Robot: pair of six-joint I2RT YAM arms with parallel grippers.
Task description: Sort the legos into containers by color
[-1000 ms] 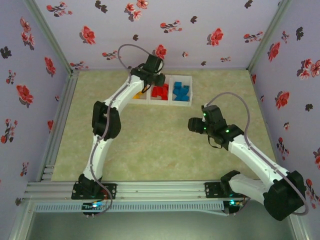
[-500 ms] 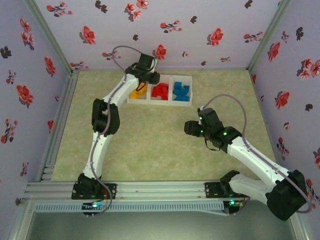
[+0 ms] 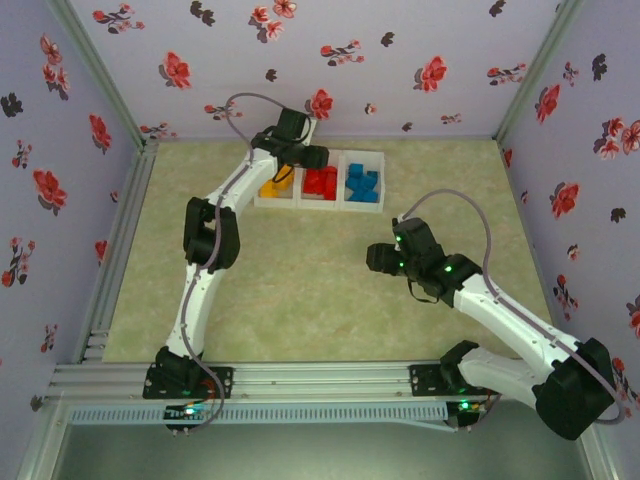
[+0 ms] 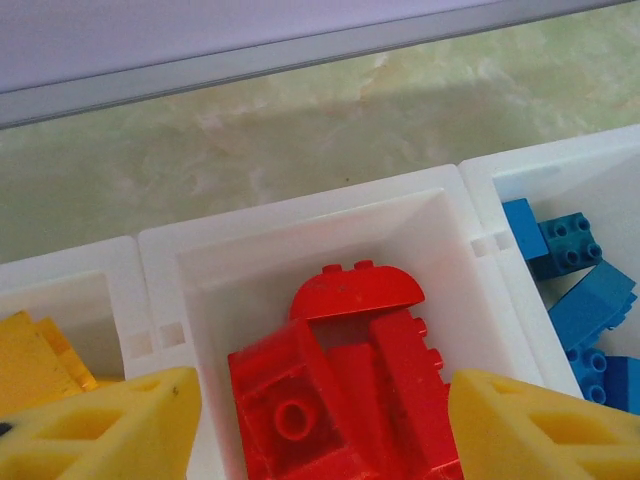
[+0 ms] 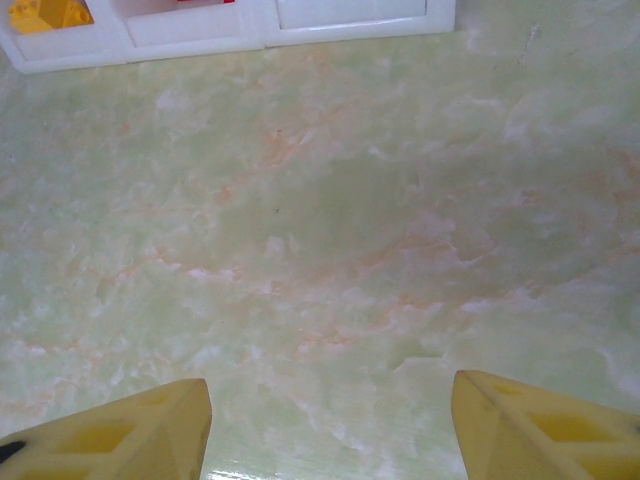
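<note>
Presently above the middle bin of the containers [image 4: 310, 215]: left gripper [image 4: 320, 425], yellow fingers [image 4: 110, 430] spread wide, nothing clamped between. Released, then, and parked straight over the red legos [image 4: 340, 390], presumably so that red lands among red. Topmost in that heap, nearest the far wall of the containers, a red arched brick [image 4: 358, 290], curved edge turned toward that wall, resting against the flatter bricks. In the left end bin of the containers, yellow legos [image 4: 35, 355]. In the right end bin, blue legos [image 4: 575, 290], piled loosely, studs showing. One colour to a bin, as far as can be told from what shows over the rims.

Well apart from the containers, on their near side and toward the blue end: right gripper [image 5: 330, 420], likewise slack, fingers parted, holding nothing, low over the marbled green table [image 5: 330, 220]. Aimed at the front wall of the containers yet kept back, probably to leave room at the bins for the other arm.

Judged from bins this full and both grippers unloaded: sorting at or near its end. Next, most likely, only to lift clear of the containers, minding not to catch a rim or hook the arched brick on the way up.
</note>
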